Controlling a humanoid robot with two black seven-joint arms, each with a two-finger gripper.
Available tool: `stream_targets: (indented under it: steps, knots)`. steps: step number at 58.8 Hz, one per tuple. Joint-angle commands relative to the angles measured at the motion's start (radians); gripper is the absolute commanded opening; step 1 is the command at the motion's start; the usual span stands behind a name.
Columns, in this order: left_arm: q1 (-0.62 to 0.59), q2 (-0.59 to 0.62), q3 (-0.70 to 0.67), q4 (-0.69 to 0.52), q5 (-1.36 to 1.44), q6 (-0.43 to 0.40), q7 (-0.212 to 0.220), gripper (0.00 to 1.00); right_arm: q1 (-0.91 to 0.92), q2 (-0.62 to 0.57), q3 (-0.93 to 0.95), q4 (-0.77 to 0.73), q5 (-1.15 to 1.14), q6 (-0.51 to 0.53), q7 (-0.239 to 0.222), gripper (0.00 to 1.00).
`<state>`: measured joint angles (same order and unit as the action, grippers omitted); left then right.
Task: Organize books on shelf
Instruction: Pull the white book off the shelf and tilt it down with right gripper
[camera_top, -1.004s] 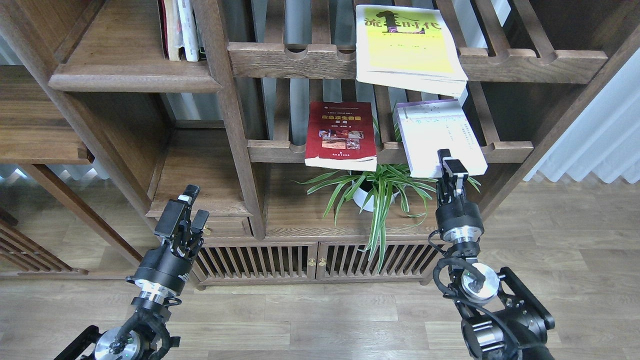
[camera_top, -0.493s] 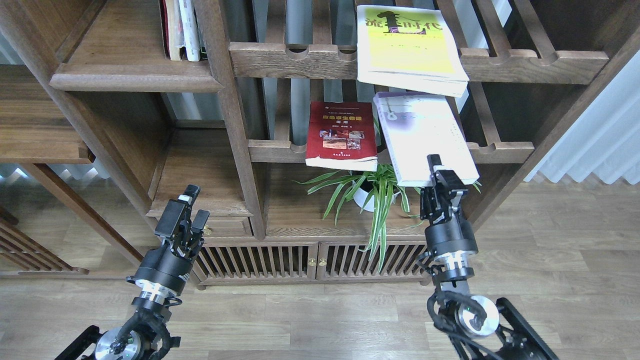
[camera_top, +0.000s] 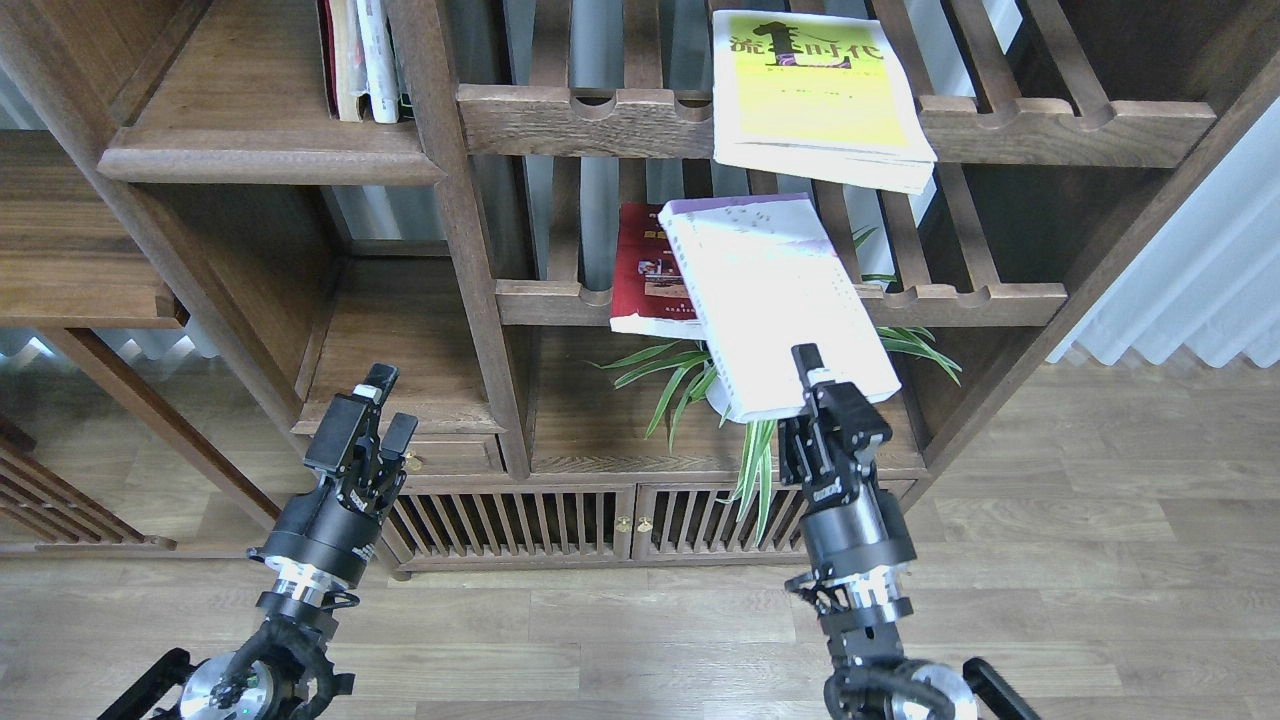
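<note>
So far none of the three books sits on the solid shelf (camera_top: 260, 160), as far as this view shows. The pale lavender-white book (camera_top: 775, 300) is off any support, held in the air in front of the middle slatted rack (camera_top: 960, 300) and tilted, its near edge clamped between the jaws of the right gripper (camera_top: 822, 392). Behind it, the dark red book (camera_top: 645, 280) lies on that same rack, half hidden by the held book, with its front edge hanging over the rail. Above the rack, the yellow-green book (camera_top: 815, 95) lies flat on the upper slatted rack (camera_top: 590, 120), likewise overhanging. Below the rack, a potted plant (camera_top: 750, 400) spreads its leaves under the held book. Up and to the left of the rack is the solid shelf, where a few other volumes (camera_top: 362, 60) stand upright at its back right; this looks like the destination, and it has bare board left. Down and left of the rack, the left gripper (camera_top: 362, 432) hovers empty, its fingers wide open. By my judgement, one book is in transit and two are yet to be collected.
</note>
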<state>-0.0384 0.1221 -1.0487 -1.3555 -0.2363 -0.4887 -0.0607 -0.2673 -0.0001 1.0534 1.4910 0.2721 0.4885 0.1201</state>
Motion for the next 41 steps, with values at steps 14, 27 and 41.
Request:
stream_targets:
  steps: [14, 27, 41]
  knots:
    - [0.045, 0.063, 0.045, -0.025, 0.0, 0.0, 0.001, 1.0, -0.053, 0.0, -0.05, 0.002, -0.039, 0.0, -0.02, 0.04]
    - [0.038, 0.065, 0.05, -0.025, 0.0, 0.0, -0.001, 1.0, -0.052, 0.0, -0.079, 0.0, -0.05, 0.0, -0.042, 0.04]
    - [0.034, -0.01, 0.006, -0.011, 0.0, 0.0, -0.004, 1.0, -0.052, 0.0, -0.087, -0.005, -0.057, 0.0, -0.045, 0.05]
